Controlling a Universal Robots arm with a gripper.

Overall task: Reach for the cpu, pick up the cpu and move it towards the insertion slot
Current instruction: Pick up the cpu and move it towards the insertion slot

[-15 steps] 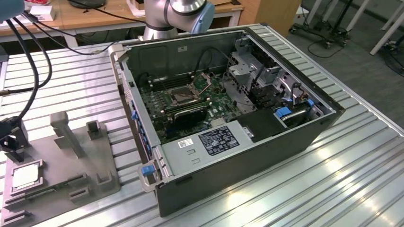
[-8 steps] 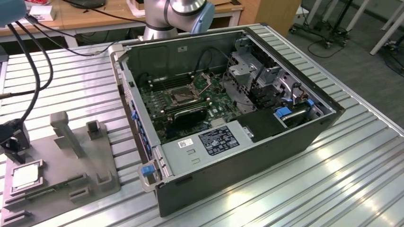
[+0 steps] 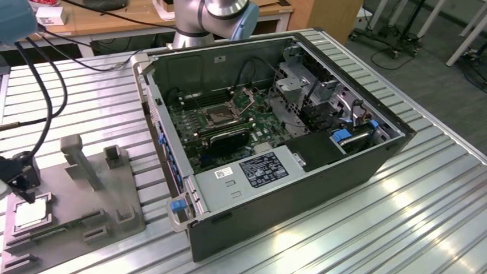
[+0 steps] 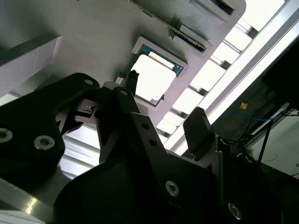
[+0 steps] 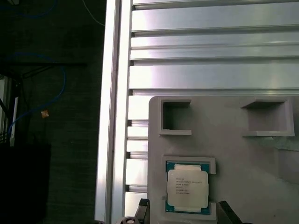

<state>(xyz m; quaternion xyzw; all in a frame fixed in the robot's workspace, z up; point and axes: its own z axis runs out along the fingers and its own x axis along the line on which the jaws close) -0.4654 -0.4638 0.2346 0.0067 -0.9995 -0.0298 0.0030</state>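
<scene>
In the first wrist view we see the one black gripper [image 5: 186, 213] spread wide. Its two fingertips [image 5: 143, 208] stand on either side of the cpu [image 5: 187, 187], a small flat square chip with a silvery-beige metal top. They are set further apart than the chip is broad and hold nothing. We cannot tell whether they touch anything.

There is one cpu, and it lies flat in a square recess of the single grey plastic tray [image 5: 233, 154]. Two empty rectangular recesses [image 5: 176, 116] sit near it in the same tray.

In the exterior view the tray rests on the ribbed aluminium table [image 3: 343, 228] at the lower part of the exterior view's left, with the chip at its left edge under the gripper.

The one insertion slot [image 3: 215, 117], a square socket with a silver metal frame and a dark centre, lies on the green circuit board. The board is inside the one open black computer case [image 3: 304, 188] in the upper middle of that frame, well apart from the chip.
</scene>
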